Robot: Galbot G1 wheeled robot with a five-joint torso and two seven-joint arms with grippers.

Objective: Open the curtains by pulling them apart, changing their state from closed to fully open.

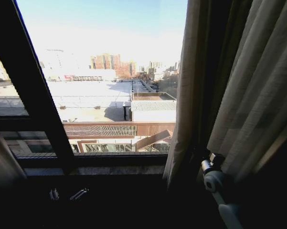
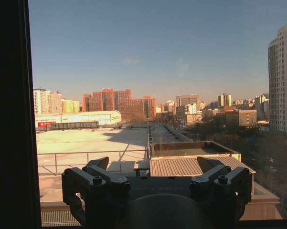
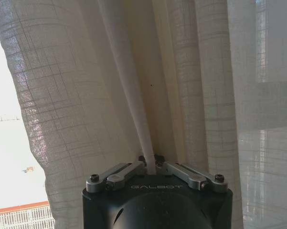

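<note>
— Curtains first: where are they?

— From the head camera I see the right curtain panel (image 1: 258, 90) bunched in pleats on the right side of the window, and a sliver of the left curtain panel (image 1: 1, 160) at the far left edge. Between the 2 panels the glass is uncovered, with a dark window frame bar (image 1: 33, 90) slanting across it and rooftops beyond.

— And the right gripper?

— My right gripper (image 3: 150, 164) has its jaws closed together on a narrow fold of the right panel (the fabric rises straight up out of the pinch, pleats hanging on both sides). On the head camera it sits low at that panel's lower edge.

— Left side?

— The left gripper (image 2: 155, 174) faces the bare glass with its jaws apart, holding nothing, a dark frame bar just beside it and the city skyline ahead.
</note>
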